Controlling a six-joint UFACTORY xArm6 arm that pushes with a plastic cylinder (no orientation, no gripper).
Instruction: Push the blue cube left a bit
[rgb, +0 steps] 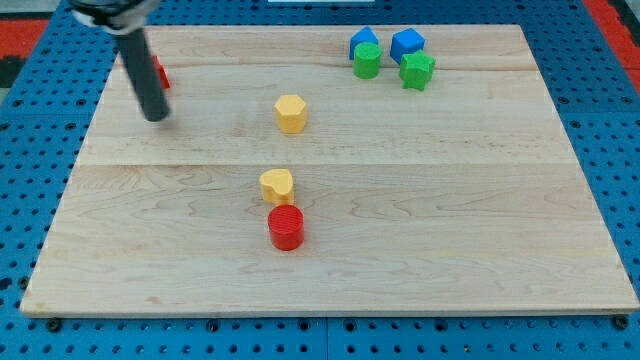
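The blue cube (407, 44) sits near the view's top, right of centre, touching a green star-shaped block (417, 71) just below it. A second blue block (363, 43), house-shaped, lies to its left with a green cylinder (367, 62) against it. My tip (157, 116) rests on the board at the view's upper left, far to the left of the blue cube. A red block (159, 72) is partly hidden behind the rod.
A yellow hexagonal block (290, 113) lies at the upper middle of the wooden board (480, 220). A yellow heart-shaped block (277, 184) and a red cylinder (286, 227) sit together near the centre. Blue pegboard surrounds the board.
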